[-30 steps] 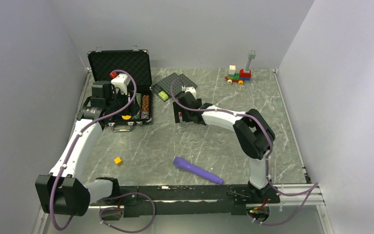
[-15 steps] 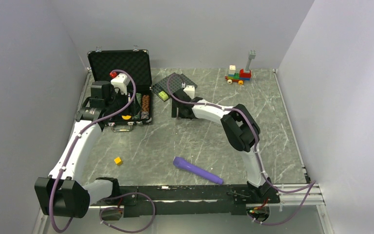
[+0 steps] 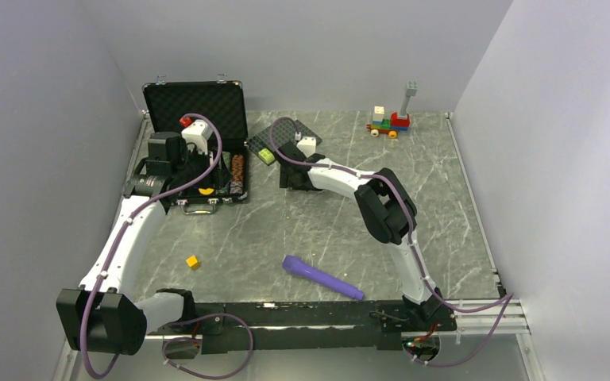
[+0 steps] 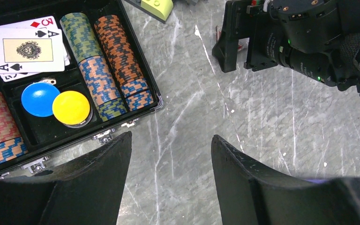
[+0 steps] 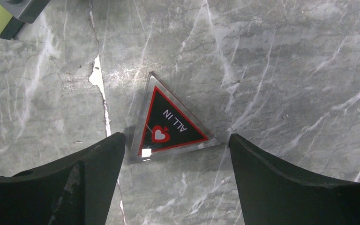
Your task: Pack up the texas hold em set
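The black case (image 3: pixel 206 196) lies open at the back left with its foam lid (image 3: pixel 195 107) upright. In the left wrist view it holds playing cards (image 4: pixel 26 49), striped chip stacks (image 4: pixel 105 65), a blue disc (image 4: pixel 40 99) and a yellow disc (image 4: pixel 71 107). My left gripper (image 4: pixel 171 135) is open and empty, well above the right part of the case. The red-bordered black "ALL IN" triangle (image 5: pixel 171 124) lies flat on the table. My right gripper (image 5: pixel 176 136) is open, with the triangle just ahead of and between its fingertips. It does not show in the top view (image 3: pixel 288 178).
Dark grey studded plates (image 3: pixel 286 136) with a yellow-green brick (image 3: pixel 266 155) lie just behind the right gripper. A purple cylinder (image 3: pixel 322 277) and a small yellow cube (image 3: pixel 193 261) lie near the front. A toy brick train (image 3: pixel 389 123) stands at the back.
My right arm has shifted a little, lowering its gripper toward the triangle. The left arm has not moved.
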You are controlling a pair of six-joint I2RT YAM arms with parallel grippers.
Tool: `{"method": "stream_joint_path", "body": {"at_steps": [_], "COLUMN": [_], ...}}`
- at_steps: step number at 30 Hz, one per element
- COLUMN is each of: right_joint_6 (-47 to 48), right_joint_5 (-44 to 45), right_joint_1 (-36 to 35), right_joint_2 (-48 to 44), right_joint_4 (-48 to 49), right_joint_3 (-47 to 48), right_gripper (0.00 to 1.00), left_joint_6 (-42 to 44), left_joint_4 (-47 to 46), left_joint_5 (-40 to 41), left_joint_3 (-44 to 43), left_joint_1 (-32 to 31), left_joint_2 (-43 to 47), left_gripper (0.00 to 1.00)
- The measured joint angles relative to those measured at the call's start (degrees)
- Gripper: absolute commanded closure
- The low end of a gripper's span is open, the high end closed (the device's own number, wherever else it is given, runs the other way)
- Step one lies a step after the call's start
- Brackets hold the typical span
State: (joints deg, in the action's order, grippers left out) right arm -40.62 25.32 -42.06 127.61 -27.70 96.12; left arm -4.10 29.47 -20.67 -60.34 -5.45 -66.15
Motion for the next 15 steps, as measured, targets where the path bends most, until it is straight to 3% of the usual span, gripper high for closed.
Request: {"method": "stream_joint_path", "body": {"at_steps": [15], "right_joint_6": [-0.6], "right_joint_5": [1.8], "right_joint_1": [-1.0], "right_joint_2": [2.7], "right_joint_4": [-2.8], "right_joint_3": [4.4], "right_gripper": [0.31], "left_joint_6": [0.0], "left_joint_4": [0.0], "left_joint_5": [-0.7], "left_joint_3": [0.0], "left_joint_1": [0.0], "left_joint_2": [0.0], "left_gripper": [0.33]}}
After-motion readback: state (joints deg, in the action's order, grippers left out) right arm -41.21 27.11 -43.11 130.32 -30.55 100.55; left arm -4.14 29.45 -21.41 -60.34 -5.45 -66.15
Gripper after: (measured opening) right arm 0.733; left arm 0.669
